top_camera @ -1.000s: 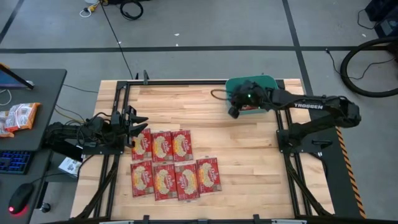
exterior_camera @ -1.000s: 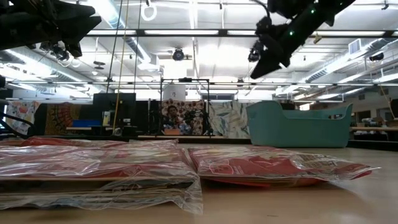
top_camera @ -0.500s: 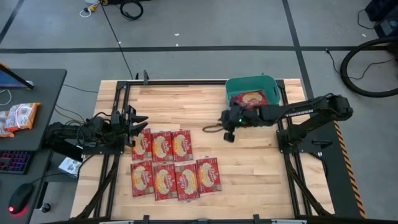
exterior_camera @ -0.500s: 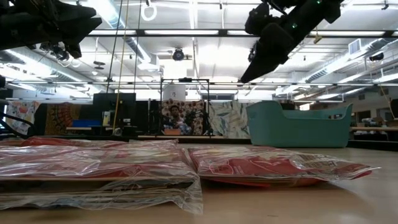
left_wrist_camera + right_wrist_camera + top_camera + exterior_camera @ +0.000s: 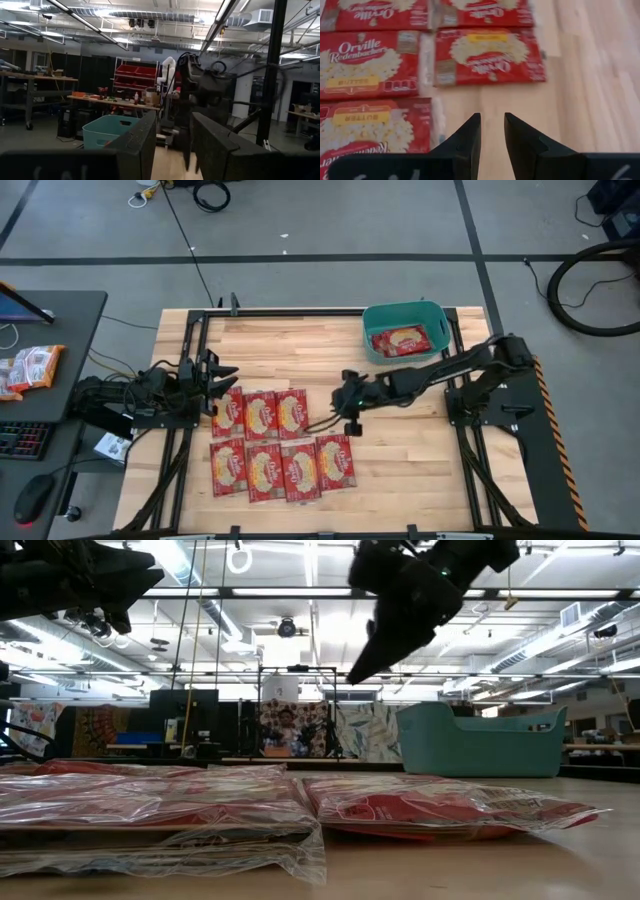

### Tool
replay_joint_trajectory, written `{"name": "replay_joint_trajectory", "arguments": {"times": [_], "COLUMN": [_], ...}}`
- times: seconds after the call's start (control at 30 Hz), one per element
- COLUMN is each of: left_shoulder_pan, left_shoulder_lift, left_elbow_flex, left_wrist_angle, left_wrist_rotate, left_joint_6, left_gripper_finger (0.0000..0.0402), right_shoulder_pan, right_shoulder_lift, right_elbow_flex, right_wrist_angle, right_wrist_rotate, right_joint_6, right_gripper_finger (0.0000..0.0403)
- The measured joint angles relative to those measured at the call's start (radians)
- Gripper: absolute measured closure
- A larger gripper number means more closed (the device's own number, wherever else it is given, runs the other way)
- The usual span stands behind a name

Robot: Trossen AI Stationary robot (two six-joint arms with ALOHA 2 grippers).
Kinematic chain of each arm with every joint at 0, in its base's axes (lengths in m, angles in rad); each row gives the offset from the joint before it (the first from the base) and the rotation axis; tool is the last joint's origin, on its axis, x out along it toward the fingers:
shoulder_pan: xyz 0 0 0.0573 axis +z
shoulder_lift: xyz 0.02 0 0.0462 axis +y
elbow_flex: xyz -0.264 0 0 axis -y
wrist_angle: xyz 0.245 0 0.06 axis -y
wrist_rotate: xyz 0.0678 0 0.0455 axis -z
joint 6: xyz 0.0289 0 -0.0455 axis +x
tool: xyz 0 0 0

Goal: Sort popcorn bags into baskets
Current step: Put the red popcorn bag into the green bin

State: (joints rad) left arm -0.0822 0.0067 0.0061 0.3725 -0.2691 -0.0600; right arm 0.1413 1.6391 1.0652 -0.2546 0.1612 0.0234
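Swinging away from the teal basket (image 5: 403,330) at the far right of the table (image 5: 400,450), the right gripper (image 5: 350,402) is now hanging over bare wood just right of the laid-out popcorn bags (image 5: 281,444), where a second ago it was still above the basket. Its fingers (image 5: 465,140) are standing slightly apart with nothing between them, pointing down at the boards beside the nearest bag (image 5: 487,56). Two bags are already lying inside the basket; seven more are lying flat in two rows on the near left part of the table, edges touching or overlapping.

The left gripper (image 5: 214,372) is waiting at the left edge, just beyond the far row of bags, its fingers (image 5: 210,145) spread and empty.

Judging from this, the right arm is heading in for the next pickup, probably the rightmost bag of either row. The risk is in the packing: the bags are lying so close together, in slippery clear wrap, that a finger coming down on a shared edge could be catching two at once or dragging a neighbour out of line. A flat bag also offers little to pinch, so the fingers may be sliding off the wrap.
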Motion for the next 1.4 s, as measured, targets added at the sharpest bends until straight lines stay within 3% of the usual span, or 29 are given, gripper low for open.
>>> {"name": "replay_joint_trajectory", "arguments": {"times": [0.2,0.4,0.7,1.17,1.4], "left_shoulder_pan": [0.0,0.0,0.0,0.0,0.0], "left_shoulder_lift": [0.0,0.0,0.0,0.0,0.0], "left_elbow_flex": [0.0,0.0,0.0,0.0,0.0], "left_wrist_angle": [-0.004,-0.004,-0.004,-0.003,-0.003], "left_wrist_rotate": [0.0,0.0,0.0,-0.001,0.0], "left_joint_6": [0.001,0.0,0.001,0.001,0.003], "left_gripper_finger": [0.0276,0.0276,0.0276,0.0276,0.0276], "right_shoulder_pan": [0.043,0.078,0.1,0.075,0.088], "right_shoulder_lift": [0.138,0.271,0.36,0.456,0.485], "right_elbow_flex": [0.088,0.154,0.203,0.204,0.205], "right_wrist_angle": [-0.001,-0.007,0.017,0.186,0.304], "right_wrist_rotate": [0.0,0.02,0.307,0.231,0.18], "right_joint_6": [-0.092,-0.297,-0.646,-1.006,-1.066], "right_gripper_finger": [0.0309,0.028,0.0204,0.0199,0.0199]}}
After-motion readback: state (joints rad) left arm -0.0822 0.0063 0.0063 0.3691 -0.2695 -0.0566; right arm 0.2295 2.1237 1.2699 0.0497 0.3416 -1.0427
